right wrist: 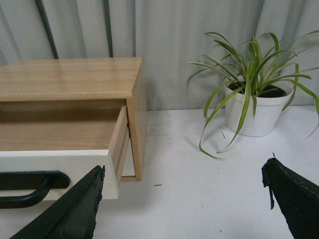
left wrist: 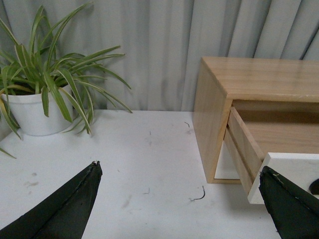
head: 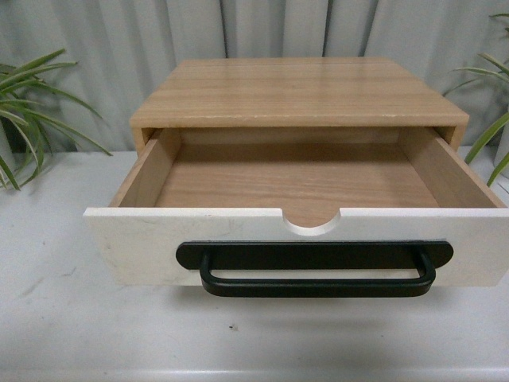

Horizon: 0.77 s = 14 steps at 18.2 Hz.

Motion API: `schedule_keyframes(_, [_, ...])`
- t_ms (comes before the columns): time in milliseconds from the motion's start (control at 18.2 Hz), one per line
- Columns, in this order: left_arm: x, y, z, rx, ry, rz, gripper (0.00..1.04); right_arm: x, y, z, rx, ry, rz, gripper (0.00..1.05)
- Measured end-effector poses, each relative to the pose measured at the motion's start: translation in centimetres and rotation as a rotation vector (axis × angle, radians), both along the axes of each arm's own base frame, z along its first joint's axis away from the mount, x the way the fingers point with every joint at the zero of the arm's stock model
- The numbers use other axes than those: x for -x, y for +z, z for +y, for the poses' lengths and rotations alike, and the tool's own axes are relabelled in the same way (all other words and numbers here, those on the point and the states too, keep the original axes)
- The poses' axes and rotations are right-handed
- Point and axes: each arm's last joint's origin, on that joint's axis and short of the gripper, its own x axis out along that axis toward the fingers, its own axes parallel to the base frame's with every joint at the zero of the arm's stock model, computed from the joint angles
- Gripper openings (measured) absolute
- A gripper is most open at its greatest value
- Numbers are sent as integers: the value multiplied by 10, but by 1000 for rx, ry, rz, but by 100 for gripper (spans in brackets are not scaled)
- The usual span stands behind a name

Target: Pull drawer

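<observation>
No text, label, brand, number or sign can be read in any of the three views. The white front of the drawer [head: 135,247] is plain, its black handle [head: 316,280] carries no marking, the wooden cabinet [head: 298,91] is unlettered, and the white plant pots [right wrist: 251,113] show no print.

The cabinet [head: 298,91] is light wood with a smooth, faintly shiny top. The drawer [head: 143,247] has a matt white painted front, a little scuffed, with bare wood sides and floor. Its handle [head: 316,280] is black with a satin sheen. The desk [head: 79,326] is matt white, flecked with marks.
</observation>
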Motion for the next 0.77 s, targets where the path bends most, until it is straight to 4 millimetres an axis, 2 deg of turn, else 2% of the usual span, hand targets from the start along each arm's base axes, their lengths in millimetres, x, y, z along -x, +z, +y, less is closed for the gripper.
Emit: schedule_keyframes(771, [0,0,0,0,0,0,98,0,0,0,0,0,0,98])
